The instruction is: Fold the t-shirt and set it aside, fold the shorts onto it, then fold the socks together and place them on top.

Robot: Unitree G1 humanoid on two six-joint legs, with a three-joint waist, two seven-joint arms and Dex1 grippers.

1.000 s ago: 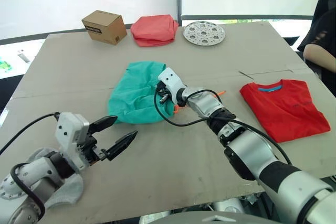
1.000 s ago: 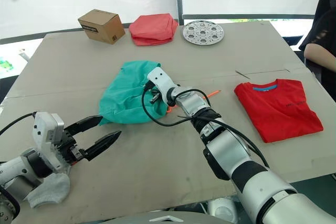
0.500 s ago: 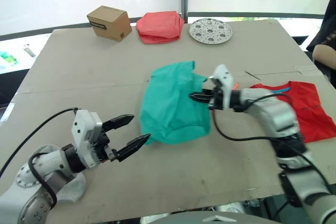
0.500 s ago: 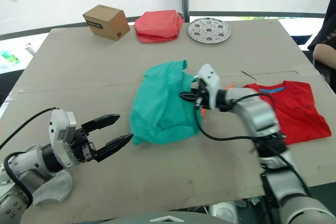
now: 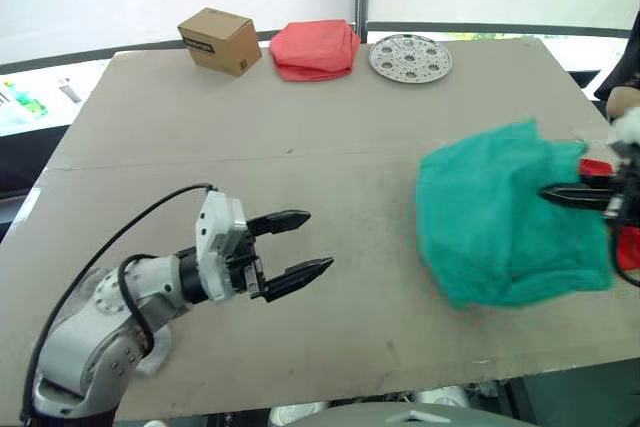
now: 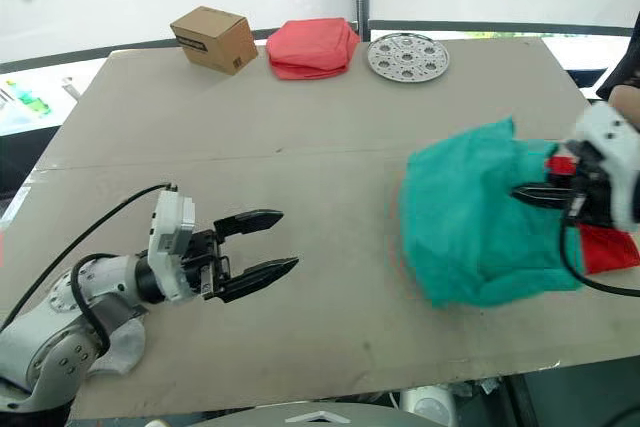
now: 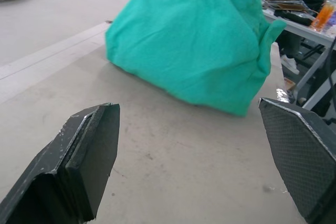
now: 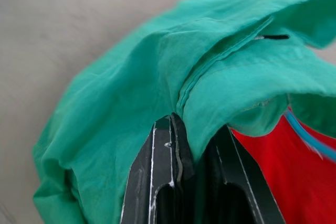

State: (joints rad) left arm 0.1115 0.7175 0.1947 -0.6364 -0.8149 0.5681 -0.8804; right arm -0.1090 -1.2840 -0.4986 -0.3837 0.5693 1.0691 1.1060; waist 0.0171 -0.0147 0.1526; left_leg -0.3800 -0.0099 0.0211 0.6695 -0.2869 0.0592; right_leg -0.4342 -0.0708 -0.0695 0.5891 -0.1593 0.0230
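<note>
Grey-brown tabletop [image 5: 300, 107] stretches out in front of a bright white backdrop. Along its far edge sit a cardboard box [image 5: 215, 40], a folded salmon-pink cloth [image 5: 314, 48] beside it, and a round metal plate with holes [image 5: 410, 57].

At the right side of the table, the right gripper [image 6: 540, 194] has its black fingers pressed together on a fold of the teal shorts [image 5: 500, 212]. The shorts hang bunched from that pinch, being carried toward the red t-shirt [image 6: 607, 247], of which a strip shows at the right edge.

On the near left, the left gripper [image 5: 290, 243] hovers low over bare table with its two fingers spread apart, holding nothing, well apart from the shorts. A grey sock [image 6: 118, 347] lies under the left forearm at the near edge.
</note>
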